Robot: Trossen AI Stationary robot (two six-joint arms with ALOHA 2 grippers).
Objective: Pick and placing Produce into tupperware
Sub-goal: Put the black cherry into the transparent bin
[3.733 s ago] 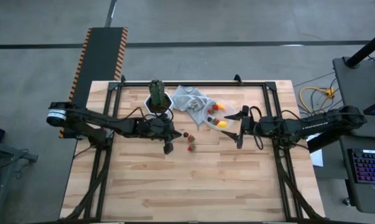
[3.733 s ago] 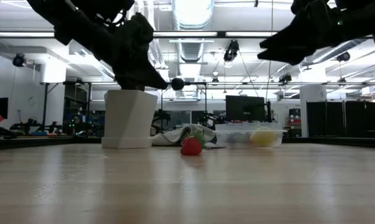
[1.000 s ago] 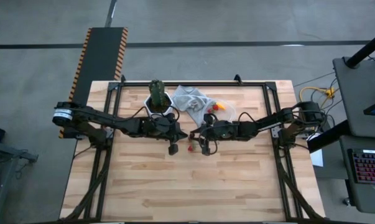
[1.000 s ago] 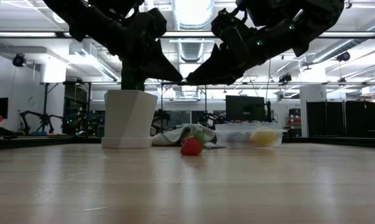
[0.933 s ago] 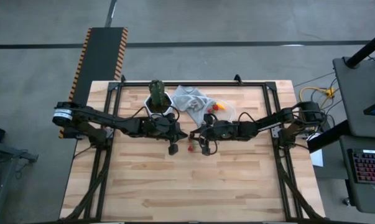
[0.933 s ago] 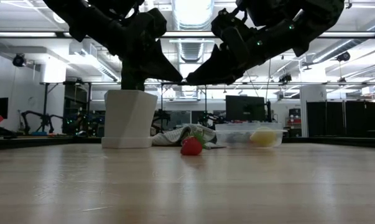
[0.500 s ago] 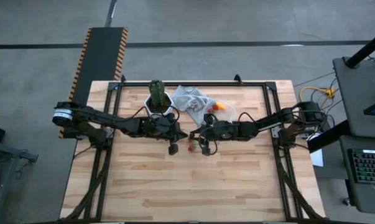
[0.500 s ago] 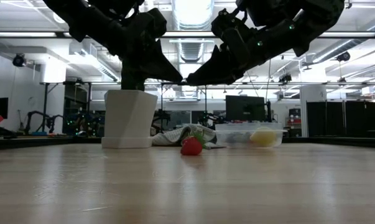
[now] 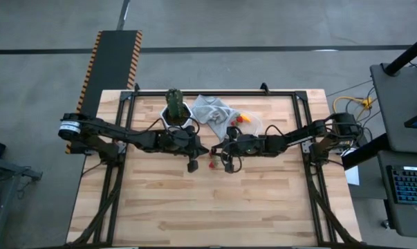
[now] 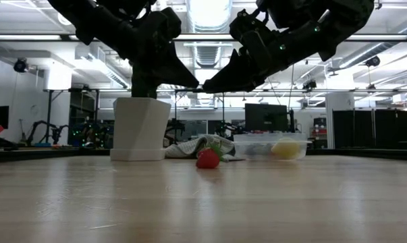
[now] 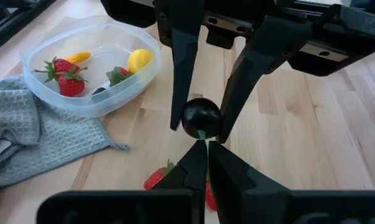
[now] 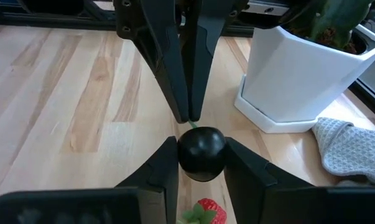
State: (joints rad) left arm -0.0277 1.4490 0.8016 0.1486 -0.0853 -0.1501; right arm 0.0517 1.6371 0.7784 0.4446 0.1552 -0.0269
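A handover in mid-air beside the tupperware (image 11: pixel 91 65): the right gripper (image 12: pixel 201 163) pinches a dark round fruit (image 12: pixel 201 152) while the left gripper (image 11: pixel 206 163), fingers pressed together, pinches its green stem; next, the left should release.

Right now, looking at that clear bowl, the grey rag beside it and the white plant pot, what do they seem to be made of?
The tupperware looks like thin clear plastic: glossy, and you see the fruit through its wall. The grey cloth appears to be woven fabric with a waffle texture, matte and rumpled. The white pot is smooth, flat-sided and slightly shiny; it could be plastic or glazed ceramic, the pictures leave that open.
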